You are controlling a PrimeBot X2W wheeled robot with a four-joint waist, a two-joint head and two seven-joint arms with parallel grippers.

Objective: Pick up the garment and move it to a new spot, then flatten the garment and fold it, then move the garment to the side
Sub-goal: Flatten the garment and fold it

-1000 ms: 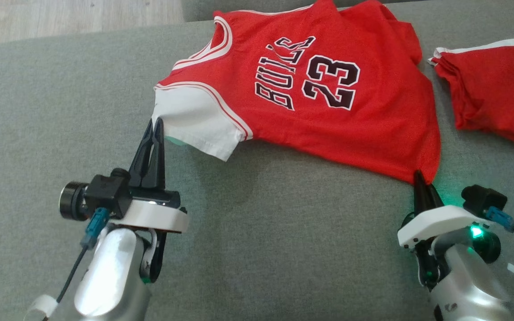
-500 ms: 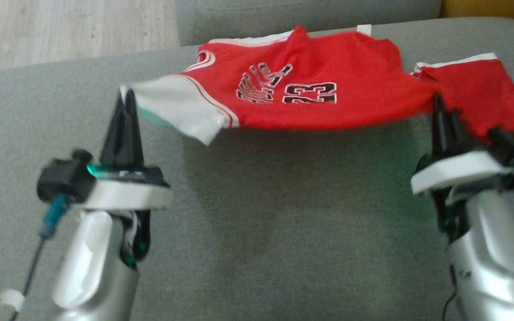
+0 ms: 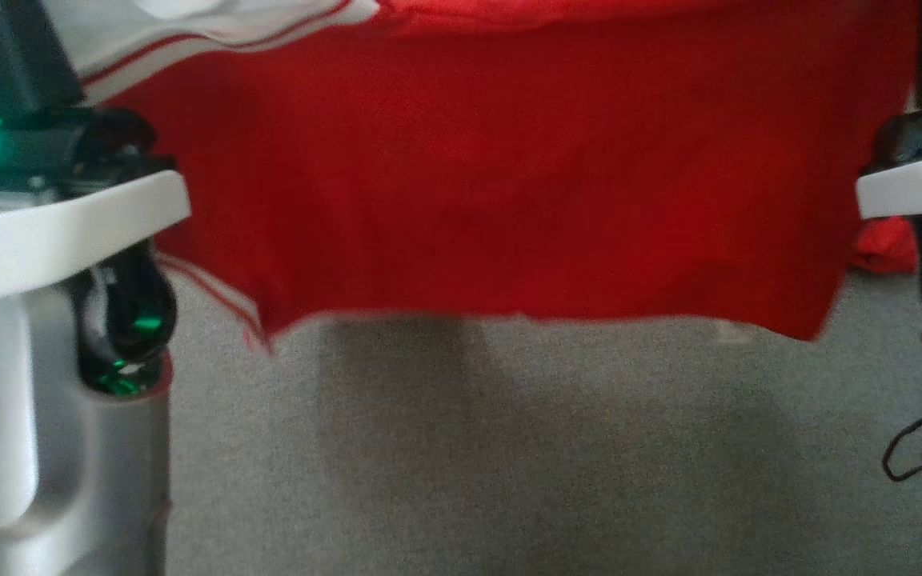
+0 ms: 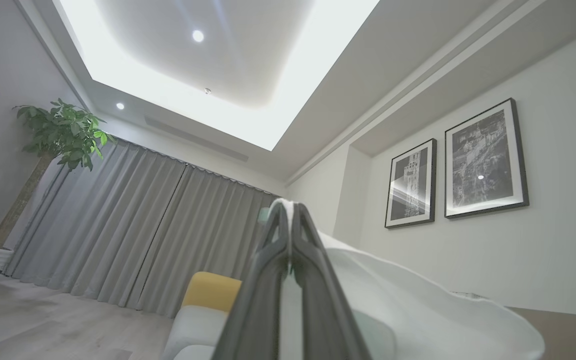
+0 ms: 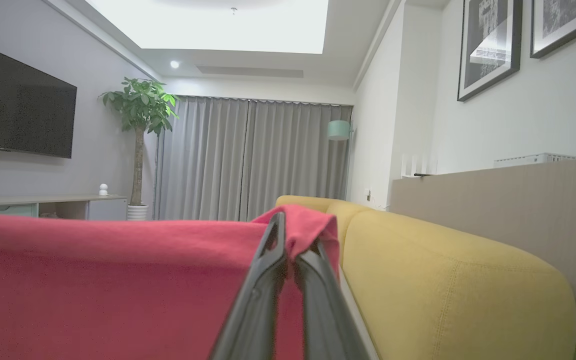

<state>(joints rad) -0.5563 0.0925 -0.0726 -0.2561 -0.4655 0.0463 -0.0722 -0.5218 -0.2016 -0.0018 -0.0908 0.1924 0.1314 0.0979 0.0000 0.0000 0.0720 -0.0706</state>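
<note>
We note the garment (image 3: 509, 200) hanging spread between both arms, above the cushion (image 3: 509, 464). The left gripper (image 4: 290, 210) is clamped on its white sleeve and the right gripper (image 5: 288, 240) on a red corner. Our advice: carry it level and taut, and lay the lower edge down first.

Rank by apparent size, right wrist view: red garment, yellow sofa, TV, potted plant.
1. red garment, though it hangs nearest the camera, which inflates it
2. yellow sofa, not far behind
3. TV
4. potted plant
</note>
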